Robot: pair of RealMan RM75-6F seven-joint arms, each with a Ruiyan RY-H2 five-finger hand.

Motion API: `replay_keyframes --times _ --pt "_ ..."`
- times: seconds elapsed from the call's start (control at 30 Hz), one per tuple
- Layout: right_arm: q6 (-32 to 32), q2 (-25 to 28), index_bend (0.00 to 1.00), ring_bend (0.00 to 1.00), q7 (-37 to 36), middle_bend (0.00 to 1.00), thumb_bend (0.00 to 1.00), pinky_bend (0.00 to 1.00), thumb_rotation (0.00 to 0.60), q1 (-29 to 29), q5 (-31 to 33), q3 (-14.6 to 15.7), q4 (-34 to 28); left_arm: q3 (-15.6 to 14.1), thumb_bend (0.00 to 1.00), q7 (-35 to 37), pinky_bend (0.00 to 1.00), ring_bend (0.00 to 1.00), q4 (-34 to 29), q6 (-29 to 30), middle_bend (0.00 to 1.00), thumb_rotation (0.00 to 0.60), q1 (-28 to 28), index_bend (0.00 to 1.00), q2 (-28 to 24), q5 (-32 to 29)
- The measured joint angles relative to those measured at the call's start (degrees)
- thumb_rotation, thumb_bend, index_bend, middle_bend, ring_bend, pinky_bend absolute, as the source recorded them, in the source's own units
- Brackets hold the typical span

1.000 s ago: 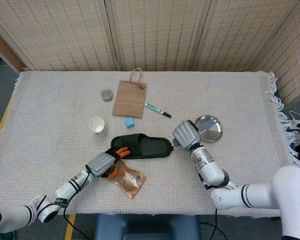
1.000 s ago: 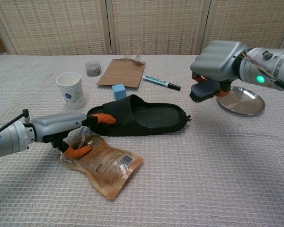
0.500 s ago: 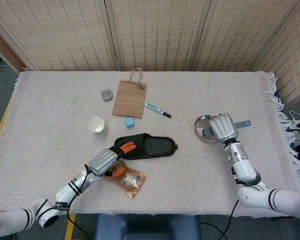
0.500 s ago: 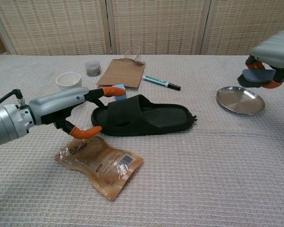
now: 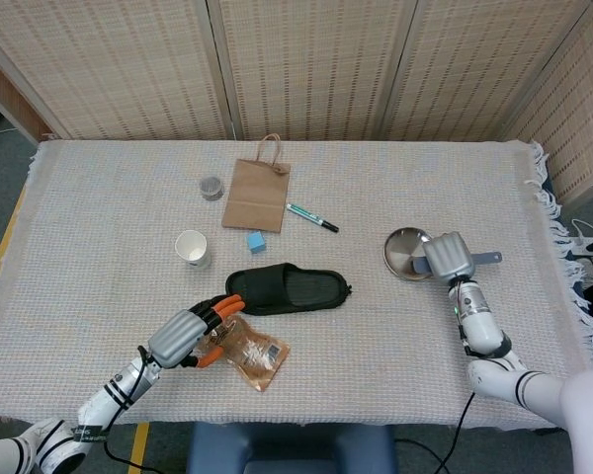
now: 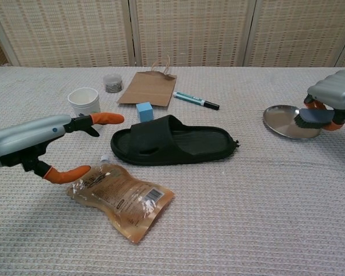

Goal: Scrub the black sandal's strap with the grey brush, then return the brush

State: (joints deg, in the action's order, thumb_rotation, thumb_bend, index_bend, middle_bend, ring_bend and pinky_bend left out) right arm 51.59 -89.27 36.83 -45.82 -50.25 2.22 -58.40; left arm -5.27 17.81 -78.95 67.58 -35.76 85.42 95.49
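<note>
The black sandal (image 5: 287, 289) (image 6: 172, 146) lies flat near the table's middle, with no hand touching it. My left hand (image 5: 186, 336) (image 6: 37, 141) hovers to the sandal's left, beside its strap end; its orange-tipped fingers are spread apart and hold nothing. My right hand (image 5: 448, 257) (image 6: 334, 96) grips the grey brush (image 6: 314, 119) at the right rim of the round metal plate (image 5: 403, 253) (image 6: 283, 122), bristles down. The brush's handle (image 5: 486, 259) sticks out to the right of the hand.
A brown printed pouch (image 5: 253, 354) (image 6: 125, 199) lies just in front of the sandal by my left hand. Behind the sandal are a paper cup (image 5: 192, 247) (image 6: 84, 100), a blue cube (image 5: 256, 242) (image 6: 144, 110), a brown paper bag (image 5: 256, 194), a green marker (image 5: 311, 217) and a small jar (image 5: 211, 187).
My left hand has let go of the sandal's strap end and drawn back to the left. My right hand carried the brush from beside the sandal to the plate and lowered it.
</note>
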Motion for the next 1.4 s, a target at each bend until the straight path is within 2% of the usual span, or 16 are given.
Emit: replay_keyframes --times 0.17,0.3,0.4,0.5,0.57,0.63,0.77,0.83,1.0,1.4 --pt "-3.3 -4.1 0.59 0.47 1.6 0.60 0.80 0.70 0.600 -1.0 0.8 -2.7 4.7 -0.3 0.47 0.1 0.15 0.00 -0.1 0.0 0.00 0.600 0.1 0.00 -0.2 0.9" --pt "-3.6 -5.5 0.59 0.47 2.4 0.59 0.80 0.70 0.600 -2.1 0.5 -4.9 5.5 -0.3 0.47 0.4 0.15 0.00 0.1 -0.2 0.00 0.600 0.2 0.00 -0.3 0.9" --pt "-3.9 -5.6 0.54 0.44 3.9 0.56 0.80 0.69 0.600 -2.4 0.7 -5.3 5.3 -0.2 0.47 0.8 0.15 0.00 0.5 -0.5 0.00 0.600 0.2 0.00 -0.3 0.7" --pt "-4.4 -5.6 0.45 0.39 6.7 0.50 0.80 0.66 0.600 -2.6 1.8 -5.4 4.9 0.0 0.47 1.7 0.15 0.00 1.0 -1.0 0.00 0.600 0.2 0.00 -0.2 0.5" --pt "-4.5 -5.5 0.32 0.34 9.0 0.44 0.80 0.62 0.600 -2.5 3.0 -5.5 4.3 0.0 0.47 2.1 0.15 0.00 1.3 -1.2 0.00 0.600 0.2 0.00 -0.1 0.4" --pt "-4.4 -5.4 0.26 0.30 11.1 0.39 0.80 0.57 0.600 -2.5 4.5 -5.5 3.8 0.1 0.47 2.3 0.15 0.00 1.6 -1.4 0.00 0.600 0.1 0.00 -0.1 0.3" --pt "-4.2 -5.1 0.09 0.21 15.9 0.29 0.75 0.49 0.600 -2.3 9.1 -5.8 2.5 0.5 0.47 2.4 0.15 0.00 2.2 -2.1 0.00 0.600 -0.1 0.00 0.2 -0.2" --pt "-4.0 -4.6 0.05 0.19 17.2 0.26 0.72 0.47 0.600 -2.3 10.6 -6.1 1.5 0.6 0.47 2.3 0.15 0.00 2.2 -2.2 0.00 0.600 -0.1 0.00 0.3 -0.2" --pt "-3.9 -2.9 0.00 0.16 18.0 0.23 0.62 0.44 0.600 -1.9 11.3 -6.1 -1.0 0.7 0.47 1.8 0.15 0.00 2.3 -2.4 0.00 0.600 -0.1 0.00 0.7 -0.2" --pt "-3.5 -0.3 0.00 0.14 17.2 0.21 0.41 0.40 0.600 -1.2 10.7 -5.3 -4.7 0.7 0.47 1.0 0.15 0.00 2.4 -2.7 0.00 0.600 0.1 0.00 0.9 -0.2"
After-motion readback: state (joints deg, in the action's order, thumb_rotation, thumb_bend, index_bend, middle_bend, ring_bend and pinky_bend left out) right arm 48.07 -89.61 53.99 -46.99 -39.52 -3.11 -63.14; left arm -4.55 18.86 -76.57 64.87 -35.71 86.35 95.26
